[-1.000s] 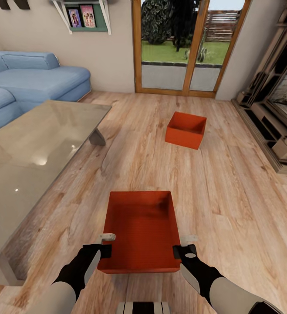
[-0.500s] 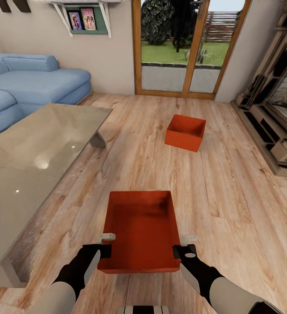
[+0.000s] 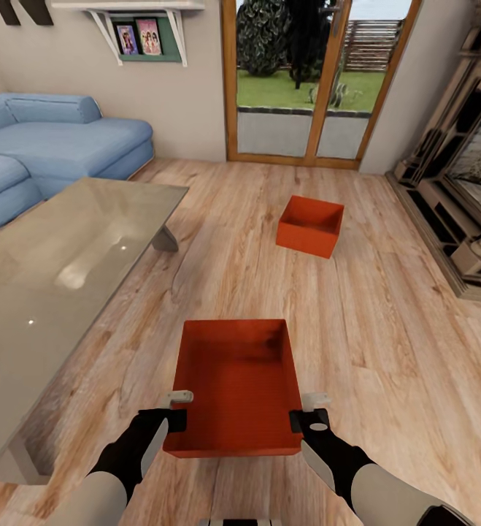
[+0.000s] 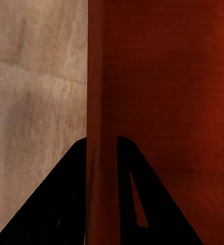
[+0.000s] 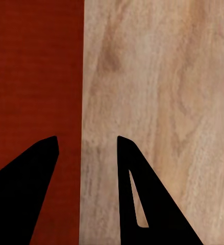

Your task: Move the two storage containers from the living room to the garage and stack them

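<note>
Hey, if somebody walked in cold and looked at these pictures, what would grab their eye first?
Probably the near storage container, a red-orange bin low in the head view, flanked by the left gripper and right gripper at its side walls. Next, the far storage container sitting on the wood-plank floor toward the garden doors, with the glass coffee table at left.

Both arms reach forward and low, roughly level. Left gripper (image 3: 176, 409) is pinched on the bin wall (image 4: 99, 153); right gripper (image 3: 309, 411) likewise, jaws straddling the opposite wall (image 5: 81, 168).
</note>
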You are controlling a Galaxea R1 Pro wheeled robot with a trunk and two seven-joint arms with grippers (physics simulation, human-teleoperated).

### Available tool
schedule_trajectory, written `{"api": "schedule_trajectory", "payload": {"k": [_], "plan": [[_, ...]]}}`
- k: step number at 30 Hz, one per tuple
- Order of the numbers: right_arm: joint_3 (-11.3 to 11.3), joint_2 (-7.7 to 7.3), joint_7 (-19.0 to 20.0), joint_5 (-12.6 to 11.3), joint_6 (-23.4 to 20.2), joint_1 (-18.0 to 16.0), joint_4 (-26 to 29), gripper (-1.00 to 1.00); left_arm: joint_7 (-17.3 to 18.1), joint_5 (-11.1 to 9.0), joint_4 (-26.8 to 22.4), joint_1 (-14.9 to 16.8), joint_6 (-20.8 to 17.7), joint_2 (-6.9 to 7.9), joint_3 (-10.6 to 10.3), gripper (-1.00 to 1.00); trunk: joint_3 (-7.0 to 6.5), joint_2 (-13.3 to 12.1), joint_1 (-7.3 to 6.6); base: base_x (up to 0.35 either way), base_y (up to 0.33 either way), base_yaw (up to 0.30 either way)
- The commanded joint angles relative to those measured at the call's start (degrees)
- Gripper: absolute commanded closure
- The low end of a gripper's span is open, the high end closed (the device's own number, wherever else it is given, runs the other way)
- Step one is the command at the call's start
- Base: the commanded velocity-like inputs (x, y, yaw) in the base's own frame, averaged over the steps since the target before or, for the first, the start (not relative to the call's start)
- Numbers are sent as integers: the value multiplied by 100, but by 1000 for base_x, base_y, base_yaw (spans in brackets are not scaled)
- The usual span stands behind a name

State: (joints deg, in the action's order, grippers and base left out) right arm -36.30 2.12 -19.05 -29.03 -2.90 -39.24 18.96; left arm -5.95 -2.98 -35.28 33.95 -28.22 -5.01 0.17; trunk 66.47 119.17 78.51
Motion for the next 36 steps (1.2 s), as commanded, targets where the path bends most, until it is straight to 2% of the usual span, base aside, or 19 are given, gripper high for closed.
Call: {"api": "schedule_trajectory", "payload": {"k": [1, 36], "plan": [[16, -6, 5, 12, -38, -5, 88, 100, -55, -1, -5, -2, -34, 0, 9, 100, -14, -40, -23, 0, 0, 0], [16, -7, -15, 11, -24, -14, 90, 100, -55, -5, -5, -3, -38, 0, 9, 100, -643, -1444, -792, 0, 0, 0]]}}
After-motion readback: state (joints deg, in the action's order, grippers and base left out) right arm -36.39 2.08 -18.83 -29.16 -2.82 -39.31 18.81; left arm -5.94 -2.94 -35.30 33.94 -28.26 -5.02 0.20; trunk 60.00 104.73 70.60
